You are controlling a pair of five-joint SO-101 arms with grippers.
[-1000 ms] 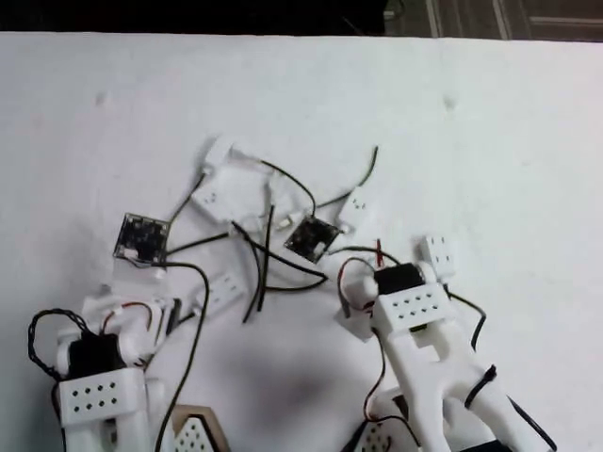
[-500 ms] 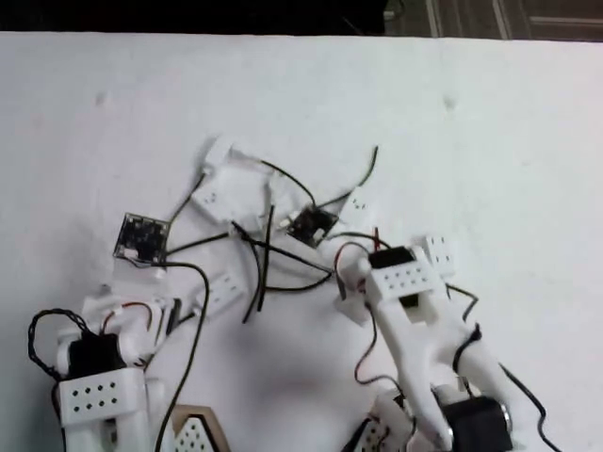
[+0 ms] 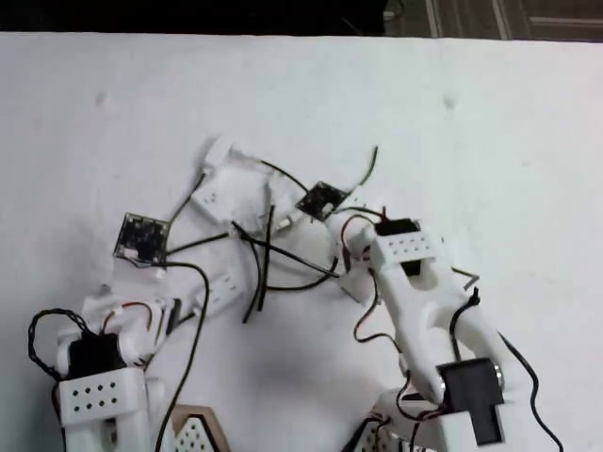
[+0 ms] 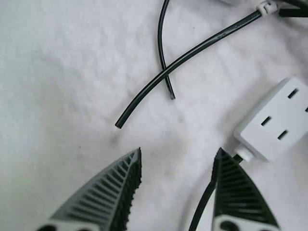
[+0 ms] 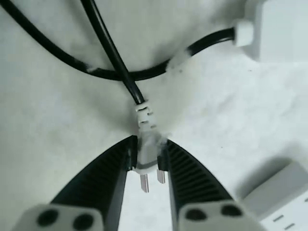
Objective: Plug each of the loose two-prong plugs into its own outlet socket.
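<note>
Two-prong plug is sitting pinched between the fingers of the right gripper, prongs bare, just right of the table's middle. Over the last second this arm has been pushing farther away, dragging the black cord along. That suggests the plug is secured and heading for the white outlet socket nearby. Left gripper is hanging wide open and holding nothing, at near left.
</note>
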